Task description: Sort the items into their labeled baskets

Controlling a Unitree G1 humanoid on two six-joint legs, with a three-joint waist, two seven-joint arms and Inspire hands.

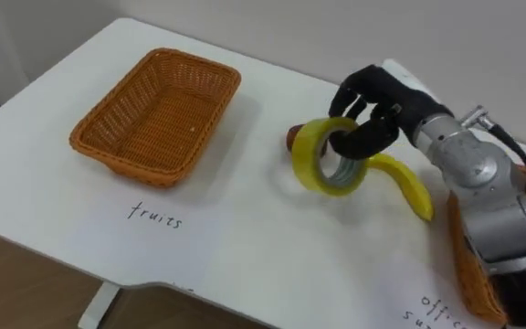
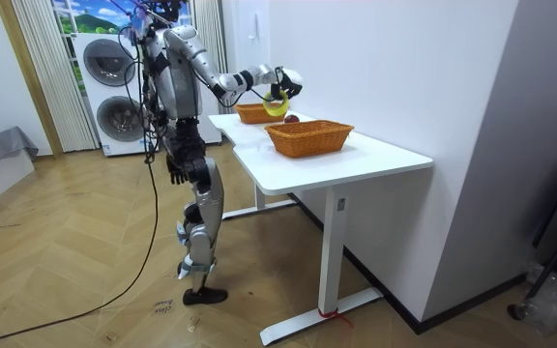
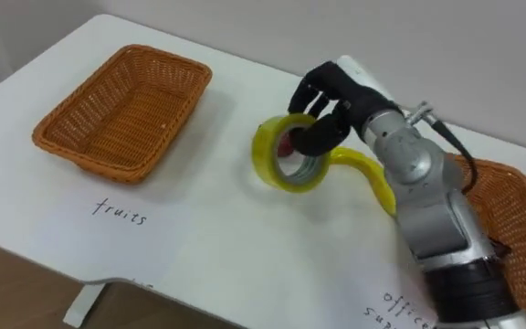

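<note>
One-handed, pinching the yellow tape roll [image 1: 307, 169] in the right hand [image 1: 373, 105]: curling the fingers through the core and over the rim, and holding the roll up off the worktop [image 1: 245, 247] near its middle, toward the far edge. Hanging the left hand [image 2: 175, 172] down by the hip in the room view, too small there for telling its state.

Probably risking a slip, gripping a smooth ring by one side only, so that swinging or tilting it on the way across could be working it loose. Also risking a knock against the banana [image 1: 409, 187], lying on the worktop just below and to the right of the roll, and against the reddish fruit [image 1: 292, 137] sitting just behind it, half hidden. Travelling low toward the right edge could be pushing either one along or off.

Seeing bare wicker all through the left basket [image 1: 135, 169] near the far left corner. Seeing something dark in the visible part of the right basket [image 3: 514, 228] at the right edge, the forearm covering much of it. Judging that one the likely place for the tape.
</note>
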